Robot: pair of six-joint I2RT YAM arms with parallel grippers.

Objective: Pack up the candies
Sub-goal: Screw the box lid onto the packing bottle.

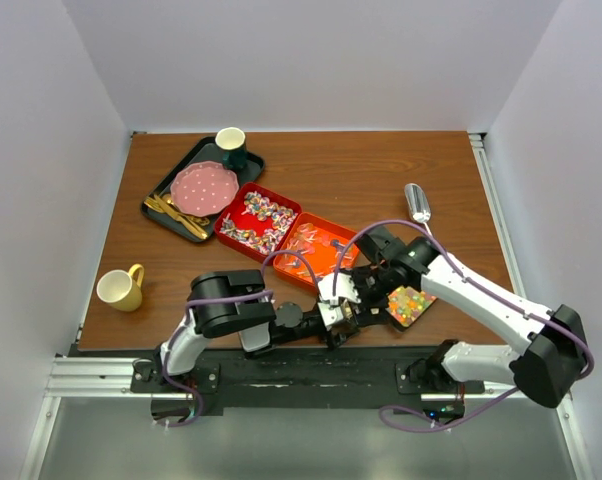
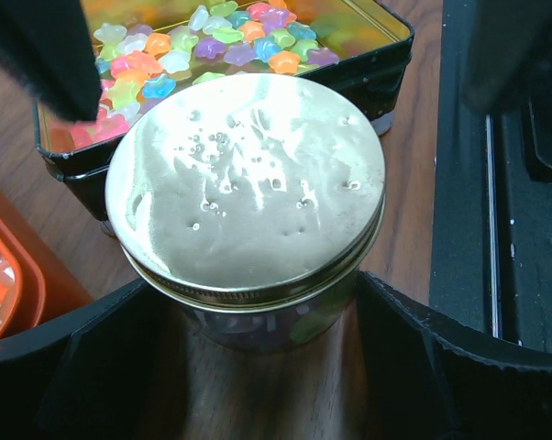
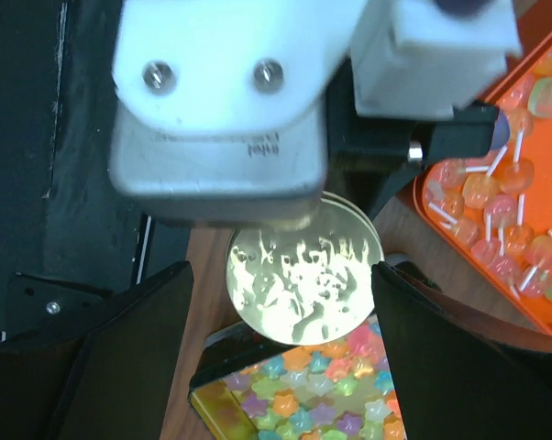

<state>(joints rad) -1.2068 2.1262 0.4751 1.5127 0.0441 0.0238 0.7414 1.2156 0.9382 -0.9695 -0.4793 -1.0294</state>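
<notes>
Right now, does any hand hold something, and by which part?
The left hand clamps the jar by its glass side, below the gold lid. The right hand straddles the lid; grip unclear.

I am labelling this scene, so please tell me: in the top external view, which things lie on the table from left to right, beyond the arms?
yellow mug → pink plate → red tray → orange tray → silver scoop
</notes>
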